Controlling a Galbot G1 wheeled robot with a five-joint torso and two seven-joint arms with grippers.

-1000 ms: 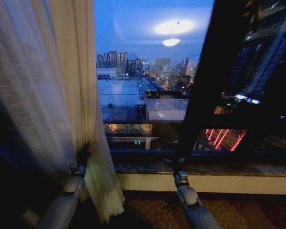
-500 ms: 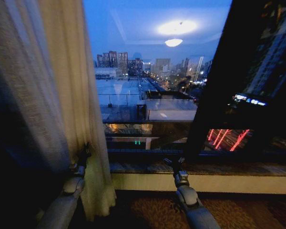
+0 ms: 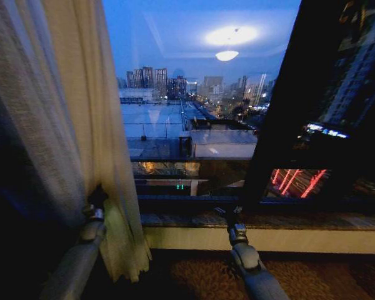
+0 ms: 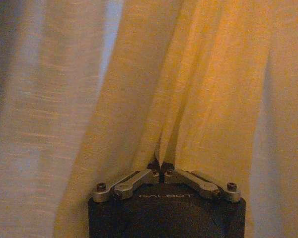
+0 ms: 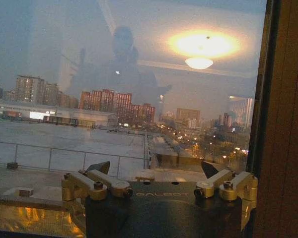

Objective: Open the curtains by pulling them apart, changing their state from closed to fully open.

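Note:
A sheer cream curtain [image 3: 56,119] hangs bunched at the left of the window, its edge gathered into pleats. My left gripper [image 3: 96,200] is low at that edge, shut on a fold of the fabric. In the left wrist view the left gripper [image 4: 160,165] has its fingertips pinched together on the curtain [image 4: 198,84], which spreads up from them. My right gripper [image 3: 229,212] is held over the window sill, facing the bare glass. In the right wrist view the right gripper [image 5: 155,169] is open, with nothing between its fingers [image 5: 100,167].
The uncovered window glass [image 3: 187,106] looks out on a dusk city, with a ceiling lamp reflected in it. A dark upright window frame [image 3: 281,125] stands to the right. The stone sill [image 3: 287,221] runs below, and patterned carpet [image 3: 194,275] lies at its foot.
My left gripper has moved left with the curtain edge in it, uncovering more glass. The right arm has stayed where it was.

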